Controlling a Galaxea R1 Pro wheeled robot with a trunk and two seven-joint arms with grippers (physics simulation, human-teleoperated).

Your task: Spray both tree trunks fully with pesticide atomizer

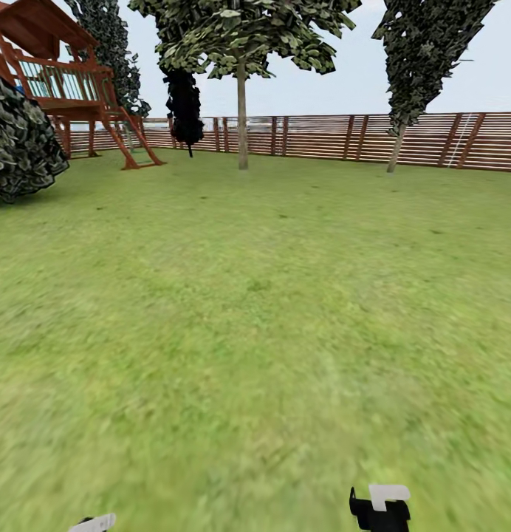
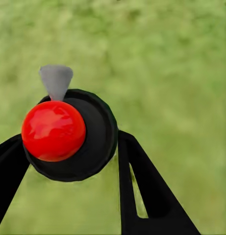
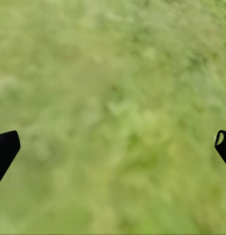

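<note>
- pesticide atomizer (image 2: 68,134) sits clamped between the left gripper (image 2: 73,161) fingers, red top toward the wrist camera, above the lawn (image 1: 255,332).
- right gripper (image 3: 113,147) hangs spread wide, empty.
- drive toward the pale tree trunk (image 1: 242,118) by the fence (image 1: 322,137); i judge spraying should wait until close.

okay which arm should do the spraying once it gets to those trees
Left, most likely. The left gripper is shut on the pesticide atomizer, red top facing the camera. The right gripper is open over grass with nothing between its fingers. Both trees stand far off by the fence.
</note>
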